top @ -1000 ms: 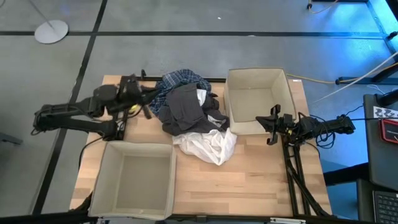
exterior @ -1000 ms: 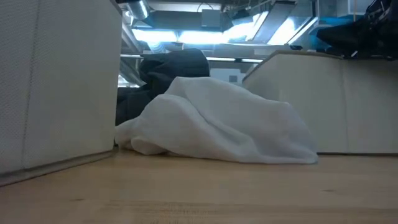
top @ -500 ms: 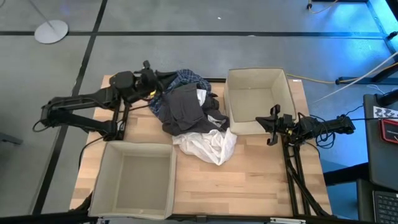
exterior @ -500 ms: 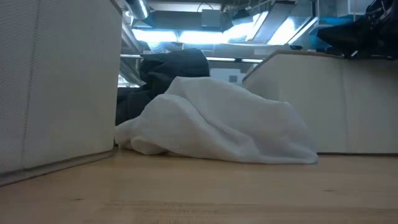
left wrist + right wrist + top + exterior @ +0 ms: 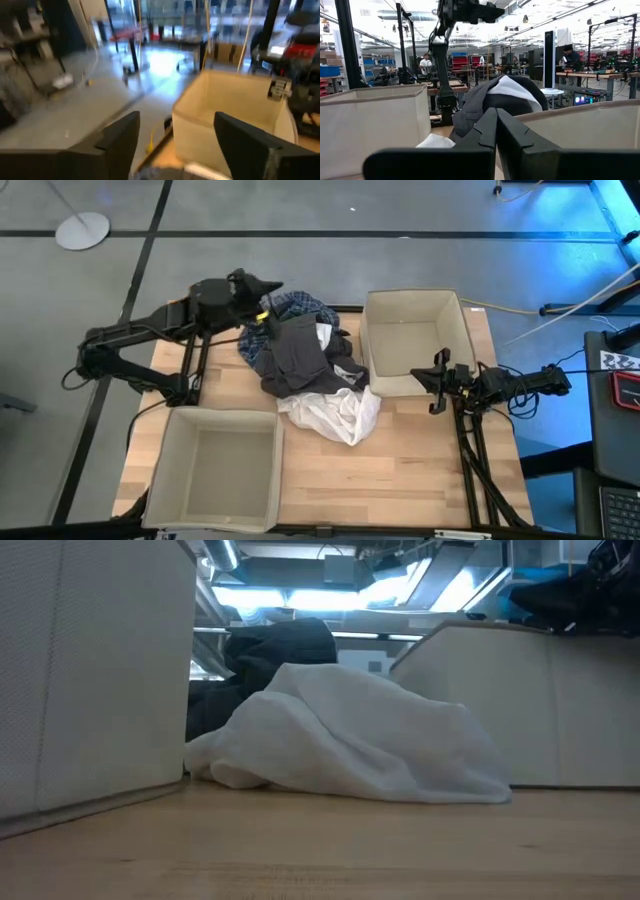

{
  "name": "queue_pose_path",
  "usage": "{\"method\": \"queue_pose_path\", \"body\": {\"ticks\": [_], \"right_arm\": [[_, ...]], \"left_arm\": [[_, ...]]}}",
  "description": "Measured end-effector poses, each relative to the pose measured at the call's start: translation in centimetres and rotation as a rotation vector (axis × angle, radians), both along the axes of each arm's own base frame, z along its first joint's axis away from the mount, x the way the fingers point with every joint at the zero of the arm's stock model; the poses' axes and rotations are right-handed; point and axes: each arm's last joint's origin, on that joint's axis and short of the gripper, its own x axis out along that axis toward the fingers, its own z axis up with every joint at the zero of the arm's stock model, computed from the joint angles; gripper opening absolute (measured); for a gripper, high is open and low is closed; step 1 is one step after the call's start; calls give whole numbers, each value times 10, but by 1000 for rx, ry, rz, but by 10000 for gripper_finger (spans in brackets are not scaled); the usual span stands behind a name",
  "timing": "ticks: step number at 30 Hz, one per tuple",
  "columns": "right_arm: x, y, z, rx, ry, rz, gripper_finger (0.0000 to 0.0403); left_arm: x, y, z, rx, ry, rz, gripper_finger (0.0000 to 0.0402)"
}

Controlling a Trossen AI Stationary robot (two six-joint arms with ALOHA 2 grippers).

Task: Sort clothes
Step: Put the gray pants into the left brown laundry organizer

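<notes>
Fingers of your left gripper [image 5: 268,299] stand wide apart, empty, above the plaid shirt [image 5: 290,308] at the far-left; your right gripper [image 5: 437,384] sits pinched together, empty.

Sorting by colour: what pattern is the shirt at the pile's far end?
Blue-and-white plaid shirt, clearest in the high view.

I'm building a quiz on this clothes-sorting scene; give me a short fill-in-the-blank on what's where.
1. The left gripper hovers with its fingers ____.
2. The white garment lies on the ____ table.
3. Both beige fabric bins are ____.
4. The dark grey garment lies on the ____ shirt.

Missing: open; wooden; empty; plaid
</notes>
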Motion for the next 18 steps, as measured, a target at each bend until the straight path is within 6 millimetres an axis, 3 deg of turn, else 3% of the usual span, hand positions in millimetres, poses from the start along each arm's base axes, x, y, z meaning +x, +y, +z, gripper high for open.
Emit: {"method": "queue_pose_path", "body": {"ticks": [5,18], "right_arm": [[0,0,-1,-4,10,0,12],[1,0,-5,-23,57,-11,12]], "left_arm": [[16,7,2,-123,115,46,281],[45,8,-38,-241,328,74,283]]}}
